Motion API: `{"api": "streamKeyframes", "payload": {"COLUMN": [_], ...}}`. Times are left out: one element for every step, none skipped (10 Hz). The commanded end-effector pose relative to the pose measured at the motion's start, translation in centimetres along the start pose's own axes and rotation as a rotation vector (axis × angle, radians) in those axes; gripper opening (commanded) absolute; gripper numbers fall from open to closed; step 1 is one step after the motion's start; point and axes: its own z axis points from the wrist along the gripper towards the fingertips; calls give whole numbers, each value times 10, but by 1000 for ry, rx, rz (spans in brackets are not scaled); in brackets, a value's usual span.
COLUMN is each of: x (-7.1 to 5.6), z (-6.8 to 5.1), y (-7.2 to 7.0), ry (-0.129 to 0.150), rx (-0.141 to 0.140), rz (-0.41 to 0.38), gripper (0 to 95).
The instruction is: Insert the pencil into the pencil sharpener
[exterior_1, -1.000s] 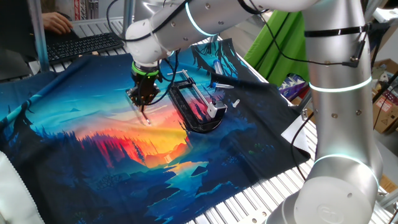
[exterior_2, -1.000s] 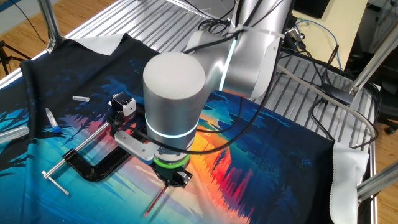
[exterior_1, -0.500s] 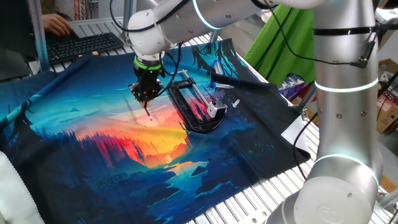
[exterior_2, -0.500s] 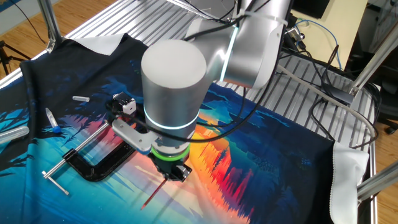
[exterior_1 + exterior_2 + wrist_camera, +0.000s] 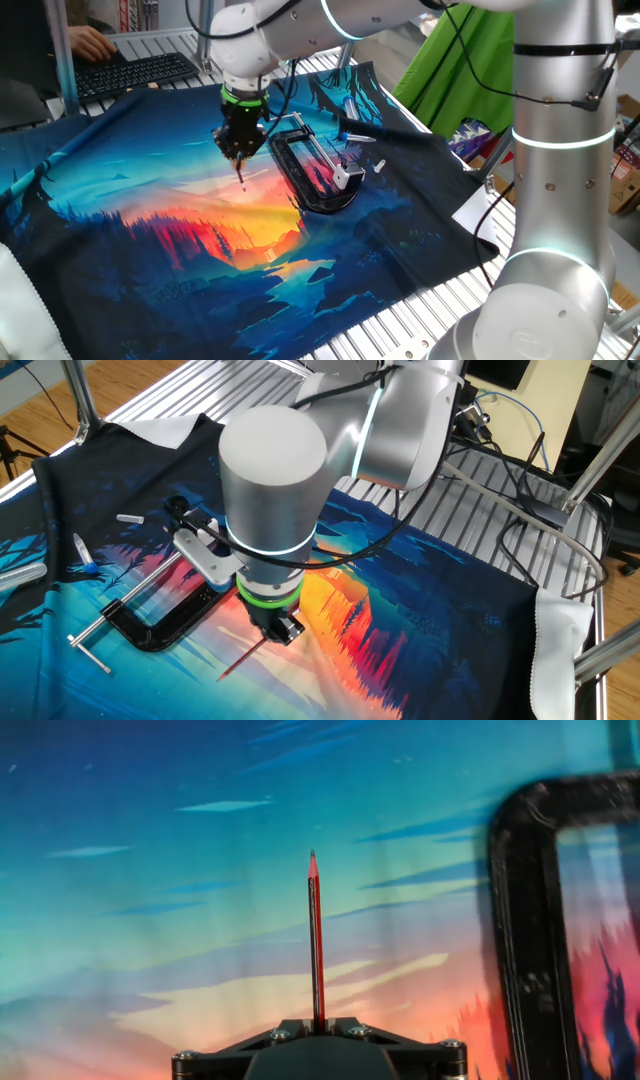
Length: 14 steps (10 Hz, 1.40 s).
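My gripper (image 5: 240,150) is shut on the pencil (image 5: 240,172), a thin reddish stick that points down from the jaws, with its tip just above the cloth. In the other fixed view the pencil (image 5: 245,658) slants down-left below the gripper (image 5: 278,630). In the hand view the pencil (image 5: 316,940) runs straight out from the gripper (image 5: 318,1025) over the cloth. The pencil sharpener (image 5: 342,178), a small silvery-white block, sits at the near end of the black clamp (image 5: 310,185), to the right of the gripper. In the other fixed view the arm hides most of it.
The black clamp (image 5: 160,622) with its silver rod (image 5: 130,605) lies on the painted cloth (image 5: 150,250), and its frame shows at the right of the hand view (image 5: 530,920). A clear, whitish marker (image 5: 365,128), a small white piece (image 5: 130,518) and a blue pen (image 5: 85,555) lie nearby. A keyboard (image 5: 135,72) is behind.
The gripper has risen a little and moved towards the back of the table, alongside the clamp, carrying the pencil. The pencil stays gripped and the clamp has not moved.
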Motion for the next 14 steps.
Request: {"api": "streamKeyframes", "payload": {"x": [8,14,23,28,33,36,43,46,52,57,60,62,63,64], "z": [-8,-9,-11,-14,-18,-21,-26,-27,-30,-32,-33,-34,-34,-34], "y": [-8,-14,-22,-26,-24,-24,-23,-22,-21,-20,-20,-20,-19,-19], "ry": [29,32,31,34,43,45,49,48,47,46,52,56,55,55], "rx": [7,8,5,14,25,28,27,29,32,34,36,37,38,37], "rz": [94,107,149,196,243,261,295,305,343,381,417,466,475,479], "gripper": [0,0,0,0,0,0,0,0,0,0,0,0,0,0]}}
